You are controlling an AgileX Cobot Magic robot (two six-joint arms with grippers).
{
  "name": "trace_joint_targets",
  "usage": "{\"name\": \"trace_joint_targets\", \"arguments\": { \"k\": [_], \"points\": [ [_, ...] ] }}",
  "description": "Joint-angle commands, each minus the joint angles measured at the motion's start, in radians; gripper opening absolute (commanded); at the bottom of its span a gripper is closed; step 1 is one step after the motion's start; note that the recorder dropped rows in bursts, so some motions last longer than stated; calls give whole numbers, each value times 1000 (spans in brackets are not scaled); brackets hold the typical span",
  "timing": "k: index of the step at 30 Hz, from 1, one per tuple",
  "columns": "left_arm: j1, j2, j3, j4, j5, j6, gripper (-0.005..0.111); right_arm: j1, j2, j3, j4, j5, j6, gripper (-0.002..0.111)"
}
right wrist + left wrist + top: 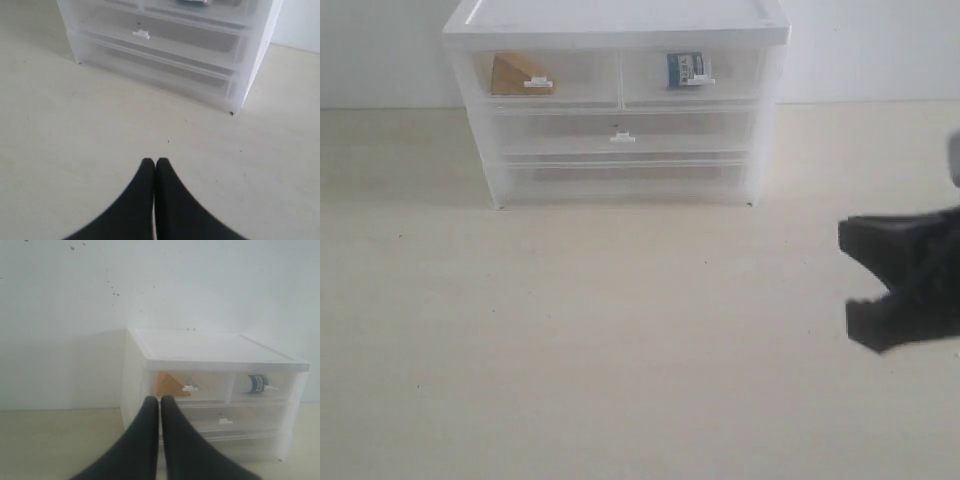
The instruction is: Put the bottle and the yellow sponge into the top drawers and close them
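The yellow sponge (518,75) (169,384) lies inside the left top drawer (585,72), seen through its translucent front. In the right top drawer (740,70) lies the bottle (688,69) (256,383). Both top drawers sit flush with the unit. My left gripper (160,400) is shut and empty, hanging in front of the unit's left side, and it is out of the exterior view. My right gripper (154,161) is shut and empty over bare table, well short of the unit. My right arm (920,270) shows as a dark blur at the right edge.
The white drawer unit (620,20) stands at the back against a white wall. Below the top drawers are two full-width drawers (620,135) (141,35), both pushed in. Pale tabletop (620,330) stretches in front.
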Motion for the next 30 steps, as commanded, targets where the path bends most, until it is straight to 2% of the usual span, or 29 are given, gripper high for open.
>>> {"name": "trace_joint_targets", "arguments": {
  "k": [1,5,10,13,15,20,23,30],
  "points": [
    [4,-4,2,0,3,2,4,4,-178,171,587,-33,-542,0],
    [4,-4,2,0,1,2,4,4,-290,239,589,-14,-494,0],
    [4,-4,2,0,1,2,4,2,-374,242,589,41,-484,0],
    [4,-4,2,0,1,2,4,-58,-455,288,589,10,-481,0],
    [4,-4,2,0,3,2,4,-152,-529,300,589,-31,-474,0],
    [4,-4,2,0,3,2,4,-304,-669,300,589,97,-460,0],
    [4,-4,2,0,3,2,4,-340,-727,300,589,172,-445,0],
    [4,-4,2,0,3,2,4,-342,-792,300,589,201,-433,0]
  ]
}}
